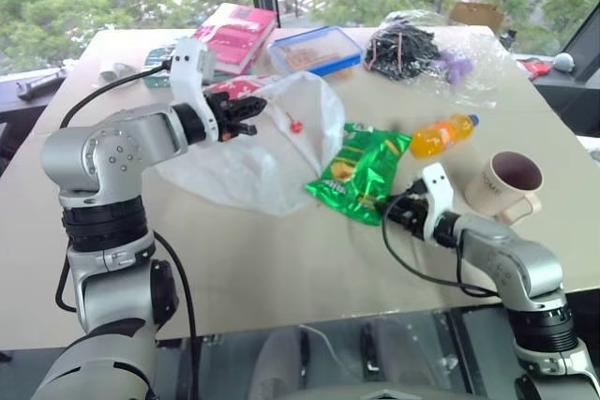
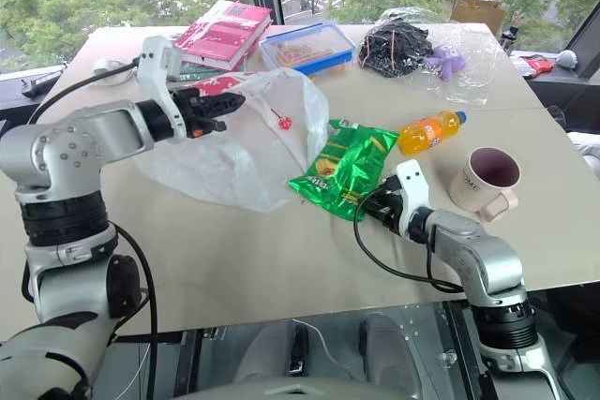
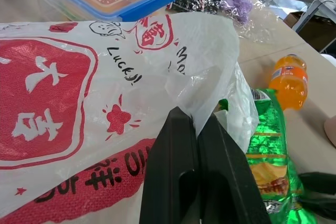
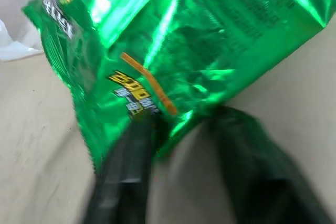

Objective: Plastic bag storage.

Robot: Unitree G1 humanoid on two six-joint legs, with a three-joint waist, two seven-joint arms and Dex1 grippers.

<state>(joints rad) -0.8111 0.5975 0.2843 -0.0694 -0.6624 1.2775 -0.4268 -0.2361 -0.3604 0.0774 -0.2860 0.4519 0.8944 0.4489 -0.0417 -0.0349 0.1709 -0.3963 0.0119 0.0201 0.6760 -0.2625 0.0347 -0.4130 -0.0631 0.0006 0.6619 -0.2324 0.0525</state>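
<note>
The plastic bag lies spread over the middle of the worktop, toward its left half, with one part lifted off the surface. The left pincer is clamped shut on that raised fold of thin film (the left wrist view shows the plastic squeezed between the two black fingers), and the bag's red-and-white print faces that camera.

Just right of the bag, and touching its edge, lies a green snack packet. The right pincer sits low at the packet's near corner; its fingers straddle that corner with a gap between them, so they are not closed on it.

An orange drink bottle lies right of the packet, and a mug stands near the right edge. Toward the far edge sit a pink book, a blue-lidded box and wrapped black cables.
</note>
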